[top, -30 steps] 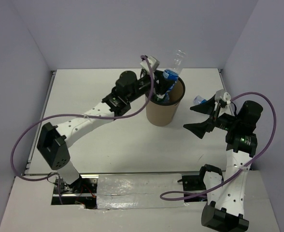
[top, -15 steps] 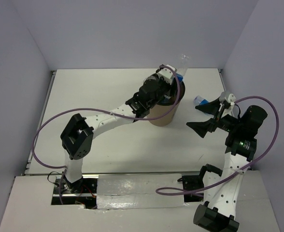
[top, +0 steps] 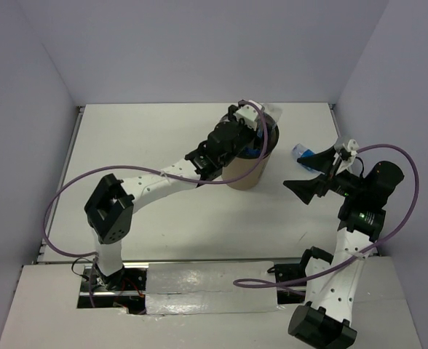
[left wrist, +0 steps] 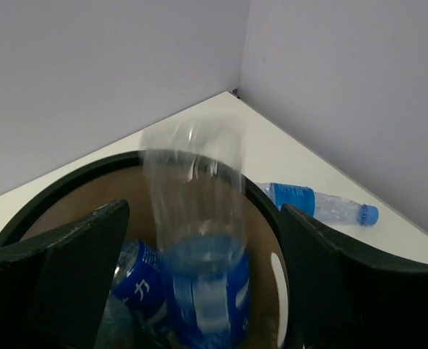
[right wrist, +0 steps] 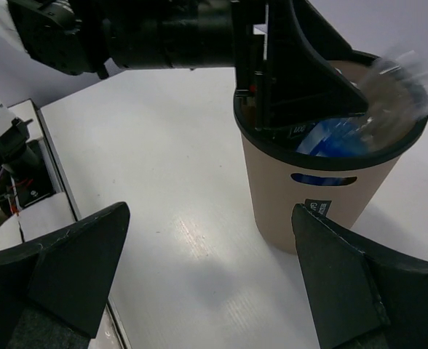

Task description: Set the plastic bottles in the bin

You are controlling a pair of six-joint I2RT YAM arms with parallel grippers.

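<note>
The tall brown cylindrical bin point(right wrist: 308, 203) has a matt, cardboard-like wall, smooth and without shine, under a thin black rim point(right wrist: 323, 163) with a slight gloss. The clear plastic bottle point(left wrist: 319, 204) lying flat is glossy and see-through, its blue label a smooth film. The white surface point(right wrist: 185, 167) is smooth with a soft sheen. The left claw point(left wrist: 199, 247) has fingers point(left wrist: 76, 269) of matt black plastic, faintly grainy.

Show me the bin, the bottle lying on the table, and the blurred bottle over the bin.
bin point(right wrist: 279, 198): right wrist view, on its brown side wall.
lying bottle point(left wrist: 295, 198): left wrist view, on its blue label.
blurred bottle point(left wrist: 196, 182): left wrist view, on its clear body.
</note>
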